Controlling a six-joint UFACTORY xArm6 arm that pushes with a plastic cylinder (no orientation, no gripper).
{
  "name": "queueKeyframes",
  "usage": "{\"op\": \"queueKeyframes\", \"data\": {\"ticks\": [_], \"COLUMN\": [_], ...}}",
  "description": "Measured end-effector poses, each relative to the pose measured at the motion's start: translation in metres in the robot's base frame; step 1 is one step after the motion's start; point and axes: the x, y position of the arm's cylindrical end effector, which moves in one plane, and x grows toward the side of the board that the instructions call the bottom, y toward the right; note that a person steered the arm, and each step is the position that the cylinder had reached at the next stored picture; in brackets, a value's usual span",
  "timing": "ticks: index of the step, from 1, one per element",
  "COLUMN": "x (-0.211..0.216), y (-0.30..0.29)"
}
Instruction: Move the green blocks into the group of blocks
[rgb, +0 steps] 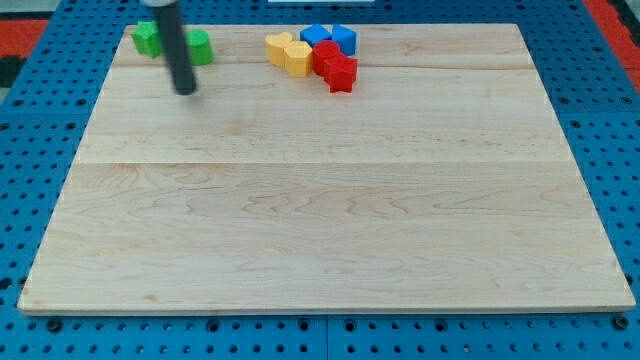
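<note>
Two green blocks lie at the view's top left of the wooden board: one green block to the left of the rod and one green block to its right, both partly hidden by the rod. My tip rests on the board just below and between them. The group lies further right along the top: two yellow blocks, two blue blocks, and two red blocks, packed together. The right green block is about two blocks' width from the nearest yellow block.
The board lies on a blue perforated base. Its top edge runs close behind the blocks. A red area shows at the view's top left corner.
</note>
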Motion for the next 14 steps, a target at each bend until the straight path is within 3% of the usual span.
{"op": "queueKeyframes", "data": {"ticks": [1, 2, 3, 4, 7, 9, 10, 12, 14], "x": [-0.013, -0.04, -0.119, -0.11, -0.067, -0.067, -0.064, -0.035, 0.002], "y": [-0.084, -0.084, -0.08, -0.056, 0.095, 0.093, 0.141, 0.109, 0.209]}}
